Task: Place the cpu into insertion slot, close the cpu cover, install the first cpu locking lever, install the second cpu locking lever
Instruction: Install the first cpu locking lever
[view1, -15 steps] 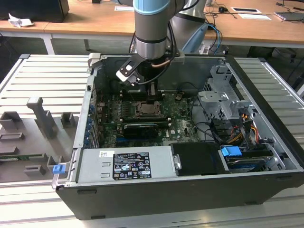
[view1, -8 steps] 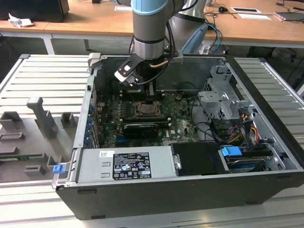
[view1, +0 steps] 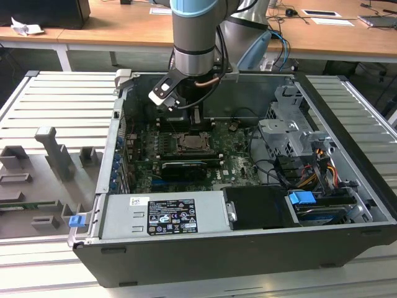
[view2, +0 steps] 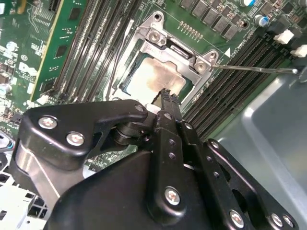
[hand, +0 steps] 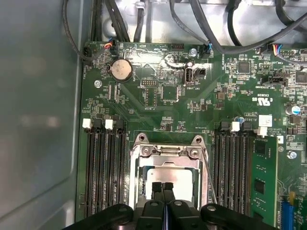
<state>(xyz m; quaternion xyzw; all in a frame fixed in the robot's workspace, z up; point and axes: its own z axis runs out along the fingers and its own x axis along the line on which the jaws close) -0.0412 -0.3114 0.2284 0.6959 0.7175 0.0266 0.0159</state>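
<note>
My gripper [view1: 193,118] hangs inside the open computer case, just above the insertion slot [view1: 192,144] on the green board. In both wrist views its black fingers are pressed together with nothing between them, and the gripper [hand: 163,187] tip sits over the near edge of the socket. The cpu [view2: 153,79] lies in the socket, its pale beige face showing through the cut-out of the cpu cover [view2: 184,57]. The silver cpu cover [hand: 168,162] lies down flat over the cpu [hand: 180,179]. A thin wire locking lever [view2: 254,68] sticks out sideways over the memory slots.
Long black memory slots [hand: 103,167] flank the socket on both sides. Black cables [hand: 192,19] run along the board's far edge by the case wall [hand: 38,120]. A drive cage [view1: 291,133] and power supply [view1: 164,214] fill the case; a grey fixture tray [view1: 43,180] lies outside.
</note>
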